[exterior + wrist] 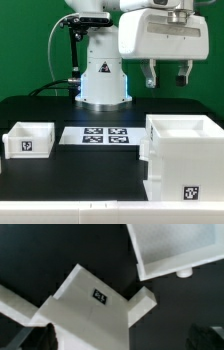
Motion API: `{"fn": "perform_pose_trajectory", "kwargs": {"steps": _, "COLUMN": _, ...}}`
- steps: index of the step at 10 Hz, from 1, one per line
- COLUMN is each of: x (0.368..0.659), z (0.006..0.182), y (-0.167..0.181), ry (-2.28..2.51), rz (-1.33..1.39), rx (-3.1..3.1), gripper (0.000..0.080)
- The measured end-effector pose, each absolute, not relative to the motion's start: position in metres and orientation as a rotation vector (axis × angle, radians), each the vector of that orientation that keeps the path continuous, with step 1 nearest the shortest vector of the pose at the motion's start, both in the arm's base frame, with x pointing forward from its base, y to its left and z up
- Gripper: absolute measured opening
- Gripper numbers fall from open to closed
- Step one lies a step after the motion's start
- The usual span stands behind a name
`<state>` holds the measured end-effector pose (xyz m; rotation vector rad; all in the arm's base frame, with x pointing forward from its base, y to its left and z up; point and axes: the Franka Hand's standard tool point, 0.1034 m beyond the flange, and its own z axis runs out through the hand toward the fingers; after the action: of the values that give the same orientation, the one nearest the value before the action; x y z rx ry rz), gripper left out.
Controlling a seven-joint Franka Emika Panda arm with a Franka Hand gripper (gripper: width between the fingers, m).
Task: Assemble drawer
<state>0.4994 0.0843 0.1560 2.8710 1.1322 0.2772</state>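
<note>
End effector, fingers spread and empty, hangs apart from the drawer box, mouth facing up

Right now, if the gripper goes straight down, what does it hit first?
Probably the big box, at its rim or wall. It seems to sit under the open gripper, though depth is unclear.
</note>
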Motion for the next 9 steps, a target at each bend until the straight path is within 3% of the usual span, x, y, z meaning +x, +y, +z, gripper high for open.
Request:
{"fn": "perform_pose_trajectory", "kwargs": {"steps": 2, "x": 0.496, "z": 0.153, "y": 0.085, "ry": 1.213, "rz": 0.268, "rx": 2.835, "gripper": 0.0648}}
{"fn": "perform_pose_trajectory", "kwargs": {"steps": 5, "x": 0.461, "z": 0.117, "y": 0.087, "ry": 1.113, "rz": 0.244, "rx": 2.900, "gripper": 0.0648}}
{"fn": "perform_pose_trajectory", "kwargs": {"steps": 9, "x": 0.467, "z": 0.064, "y": 0.083, "ry": 1.092, "rz": 0.207, "rx": 2.927, "gripper": 0.0648}}
